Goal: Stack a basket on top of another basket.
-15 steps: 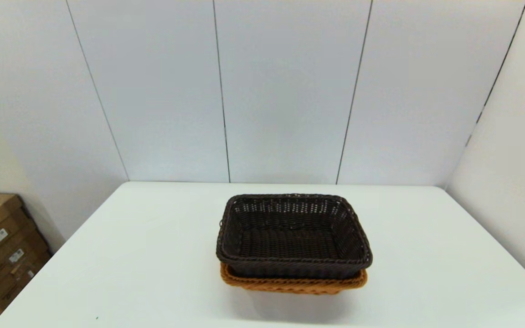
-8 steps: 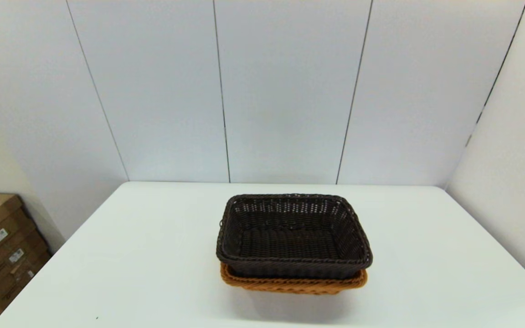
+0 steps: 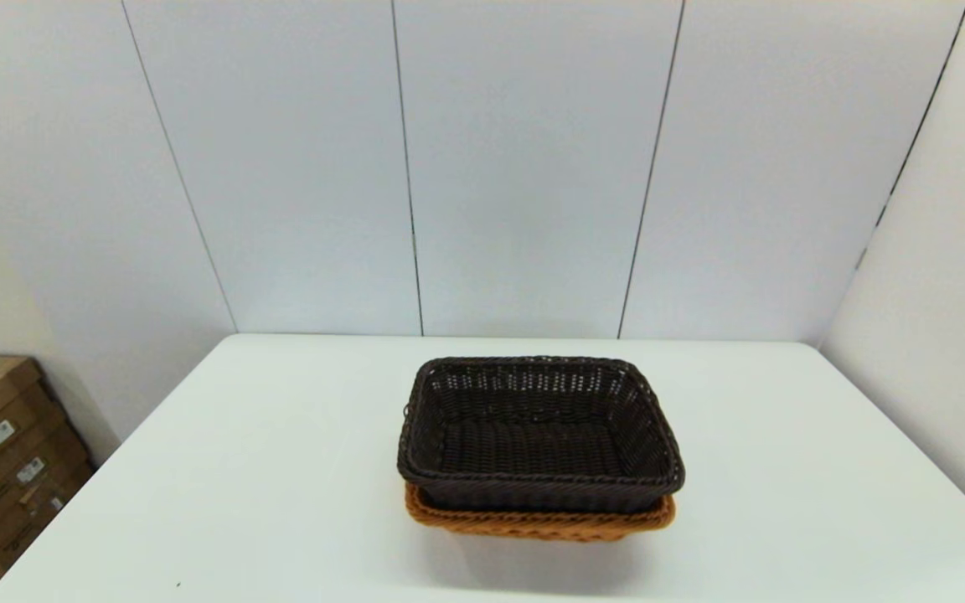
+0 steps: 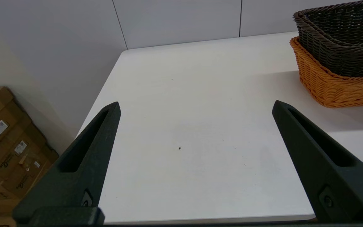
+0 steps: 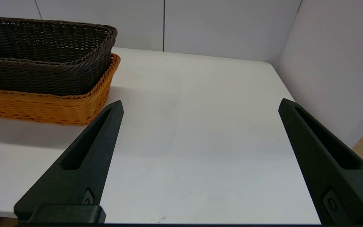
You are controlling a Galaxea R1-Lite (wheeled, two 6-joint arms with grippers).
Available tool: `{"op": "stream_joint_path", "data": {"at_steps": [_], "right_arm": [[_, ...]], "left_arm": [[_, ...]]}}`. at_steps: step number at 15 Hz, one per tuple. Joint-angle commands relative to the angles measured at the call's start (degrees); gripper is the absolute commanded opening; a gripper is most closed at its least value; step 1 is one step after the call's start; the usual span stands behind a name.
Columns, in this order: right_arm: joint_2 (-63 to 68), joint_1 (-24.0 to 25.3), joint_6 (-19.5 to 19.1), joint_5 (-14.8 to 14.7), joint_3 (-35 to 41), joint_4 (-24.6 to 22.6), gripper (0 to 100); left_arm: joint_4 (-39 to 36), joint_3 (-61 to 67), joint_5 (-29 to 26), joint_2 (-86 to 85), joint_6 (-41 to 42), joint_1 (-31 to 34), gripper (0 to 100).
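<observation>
The dark basket sits nested in the orange basket mid-table. The left gripper and right gripper hang spread wide and empty near the table's front edge, well apart from the stack. Little can go wrong; only a careless arm sweep might knock it.
</observation>
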Motion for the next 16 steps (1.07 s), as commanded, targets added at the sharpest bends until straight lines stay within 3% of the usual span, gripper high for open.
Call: {"op": "stream_joint_path", "data": {"at_steps": [1,4,16], "right_arm": [[0.00,0.01,1.25,-0.05,0.02,0.02,100],[0.00,0.01,2.83,-0.31,0.02,-0.07,100],[0.00,0.01,2.31,-0.13,0.02,-0.16,100]], "left_arm": [[0.01,-0.01,0.00,-0.09,0.02,0.00,100],[0.01,-0.01,0.00,-0.09,0.02,0.00,100],[0.01,-0.01,0.00,-0.09,0.02,0.00,100]]}}
